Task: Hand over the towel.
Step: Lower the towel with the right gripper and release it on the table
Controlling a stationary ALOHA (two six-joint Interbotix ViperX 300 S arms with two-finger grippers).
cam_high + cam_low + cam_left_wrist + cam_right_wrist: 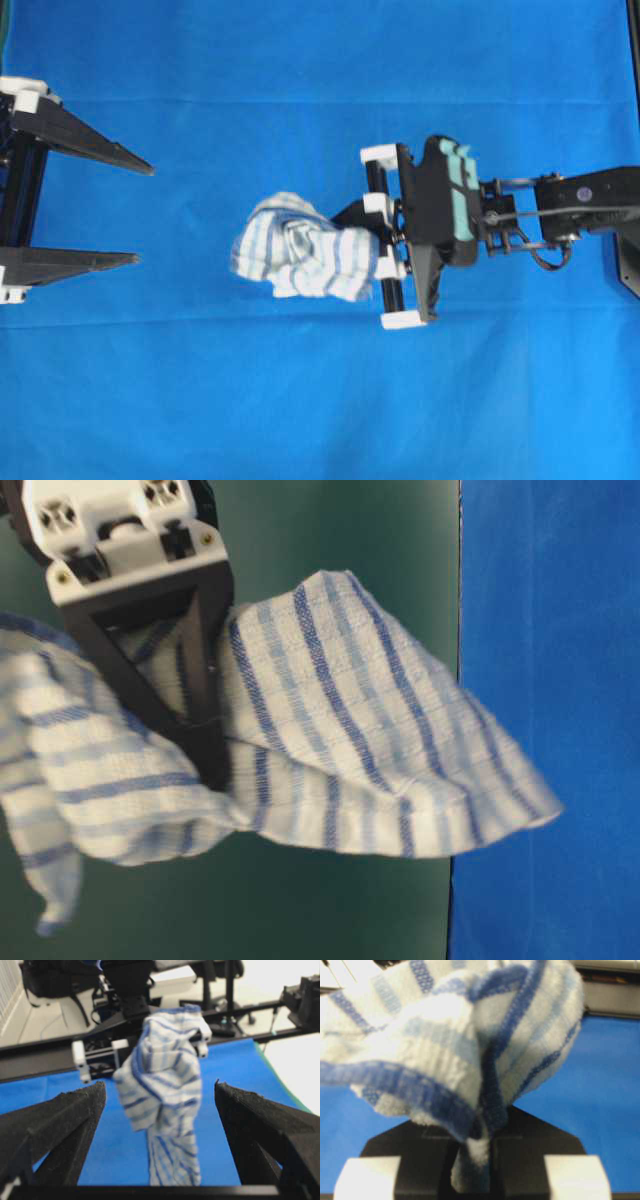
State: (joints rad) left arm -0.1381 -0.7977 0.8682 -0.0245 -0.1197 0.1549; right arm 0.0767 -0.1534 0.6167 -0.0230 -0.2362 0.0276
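Observation:
The towel (300, 248), white with blue stripes and a blue hem, hangs bunched above the middle of the table. My right gripper (362, 228) is shut on its right-hand end, and the cloth is pinched between the black fingers (475, 1135). From table level the towel (350, 740) drapes round that gripper's finger (195, 710). My left gripper (143, 214) stands wide open at the left, apart from the cloth, its fingertips pointing at it. In the left wrist view the towel (165, 1085) hangs ahead between the two spread fingers (80, 1110), touching neither.
A plain blue tablecloth (300, 410) covers the table. A black frame (630, 250) stands at the right edge. Beyond the table's far side are black stands and equipment (130, 990). A green surface (330, 910) lies beside the cloth at table level.

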